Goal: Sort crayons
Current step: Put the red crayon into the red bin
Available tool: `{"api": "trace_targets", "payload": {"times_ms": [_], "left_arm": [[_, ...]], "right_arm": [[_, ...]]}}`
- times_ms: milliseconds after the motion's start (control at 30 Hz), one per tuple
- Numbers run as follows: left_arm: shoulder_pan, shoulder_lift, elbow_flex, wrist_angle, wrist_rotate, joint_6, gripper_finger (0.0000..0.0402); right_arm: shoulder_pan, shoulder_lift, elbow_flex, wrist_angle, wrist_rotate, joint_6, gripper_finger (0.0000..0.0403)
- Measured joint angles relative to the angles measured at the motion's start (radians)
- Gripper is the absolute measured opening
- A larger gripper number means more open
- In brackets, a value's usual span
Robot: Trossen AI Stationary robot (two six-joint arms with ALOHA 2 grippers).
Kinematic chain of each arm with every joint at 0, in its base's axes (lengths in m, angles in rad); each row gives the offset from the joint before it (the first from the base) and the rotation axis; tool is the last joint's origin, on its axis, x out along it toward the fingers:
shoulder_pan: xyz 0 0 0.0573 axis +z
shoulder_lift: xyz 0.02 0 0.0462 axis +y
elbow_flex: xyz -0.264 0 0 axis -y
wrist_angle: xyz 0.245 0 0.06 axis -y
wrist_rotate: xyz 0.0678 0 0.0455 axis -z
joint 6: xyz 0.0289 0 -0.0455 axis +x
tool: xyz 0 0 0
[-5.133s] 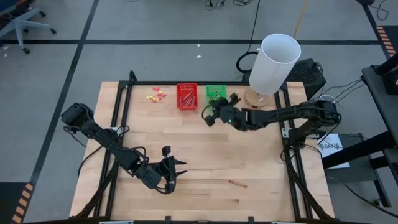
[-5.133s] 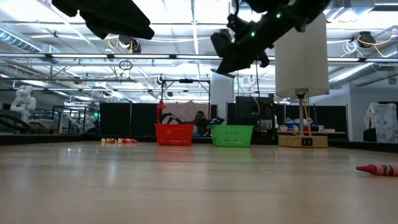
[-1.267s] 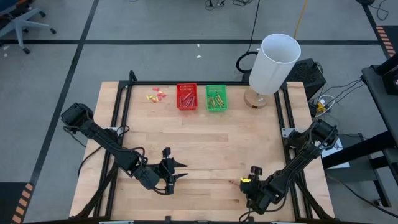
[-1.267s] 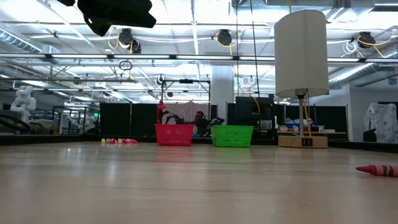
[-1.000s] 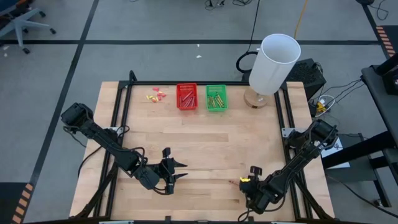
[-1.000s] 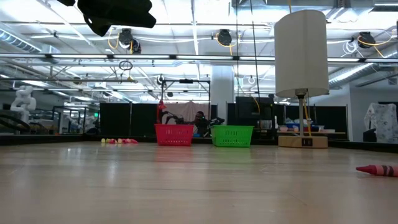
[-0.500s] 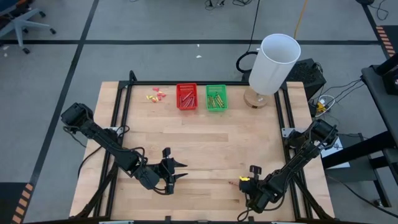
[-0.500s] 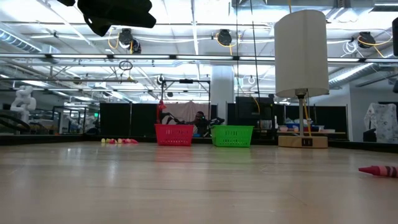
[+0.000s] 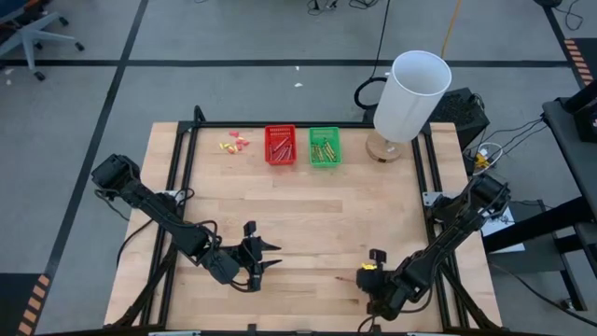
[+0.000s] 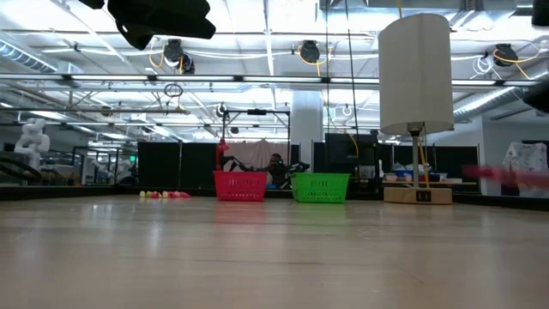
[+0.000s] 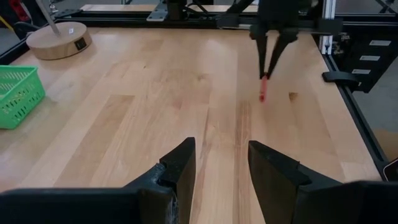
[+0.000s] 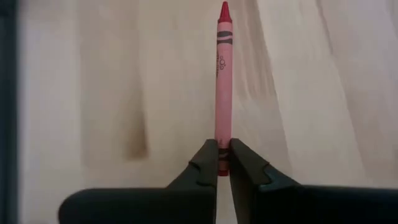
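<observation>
A red crayon (image 12: 223,87) is in my right gripper (image 12: 223,167), which is shut on it near the table's near right corner (image 9: 359,279). The left wrist view shows that gripper (image 11: 267,71) with the crayon (image 11: 263,88) below its fingers. In the low view the crayon is a blurred red streak (image 10: 506,173) above the table. My left gripper (image 9: 270,259) hovers open and holds nothing at the near left (image 11: 221,165). At the far edge, a red basket (image 9: 280,146) holds reddish crayons and a green basket (image 9: 324,147) yellow-green ones. My right gripper pinches the crayon's blunt end (image 12: 223,138) between its two fingertips (image 12: 205,163). The fingers slant down from above and lie along the crayon, which runs on straight past them to its pointed tip (image 12: 224,7). The crayon is lifted clear of the table.
Small yellow and pink scraps (image 9: 235,143) lie left of the red basket. A lamp with a tall white shade (image 9: 410,93) stands on a round wooden base (image 11: 59,38) at the far right. Bare wood (image 9: 317,219) lies between the arms and the baskets.
My right gripper has shut on the crayon that lay on the table near the near right corner. It has then tipped and risen a little, lifting the crayon clear. In the low view the crayon has gone from lying on the wood to a blurred streak well above it.
</observation>
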Motion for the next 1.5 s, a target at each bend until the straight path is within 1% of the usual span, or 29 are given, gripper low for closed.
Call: {"api": "trace_targets", "payload": {"times_ms": [133,267,400,500,633,867,967,1067,1167,1300,1367,1500], "left_arm": [[0.005,0.0,0.0,0.0,0.0,0.0,0.0145],[0.005,0.0,0.0,0.0,0.0,0.0,0.0145],[0.005,0.0,0.0,0.0,0.0,0.0,0.0145],[0.005,0.0,0.0,0.0,0.0,0.001,0.0145],[0.005,0.0,0.0,0.0,0.0,0.001,0.0145],[0.005,0.0,0.0,0.0,0.0,0.002,0.0145],[0.005,0.0,0.0,0.0,0.0,0.002,0.0145],[0.005,0.0,0.0,0.0,0.0,0.003,0.0145],[0.004,0.0,0.0,0.0,0.0,0.003,0.0145],[0.004,0.0,0.0,0.0,0.0,0.003,0.0145],[0.004,0.0,0.0,0.0,0.0,0.002,0.0145],[0.004,0.0,0.0,0.002,0.0,0.001,0.0145]], "right_arm": [[-0.001,-0.04,0.0,0.069,0.096,-0.102,0.0003],[-0.002,-0.076,0.002,0.134,0.228,-0.22,0.0002],[-0.002,-0.085,0.002,0.225,0.352,-0.338,0.0002],[-0.015,-0.084,0.002,0.291,0.415,-0.401,0.0002],[-0.045,-0.084,0.002,0.362,0.443,-0.484,0.0002],[-0.09,-0.084,0.002,0.542,0.443,-0.684,0.0002],[-0.107,-0.079,0.001,0.584,0.446,-0.701,0.0002],[-0.129,-0.056,-0.031,0.714,0.448,-0.742,0.0002],[-0.152,-0.018,-0.077,0.894,0.443,-0.795,0.0002],[-0.177,0.029,-0.127,1.088,0.442,-0.843,0.0002],[-0.187,0.05,-0.138,1.153,0.442,-0.861,0.0002],[-0.2,0.076,-0.138,1.218,0.439,-0.875,0.0002]]}}
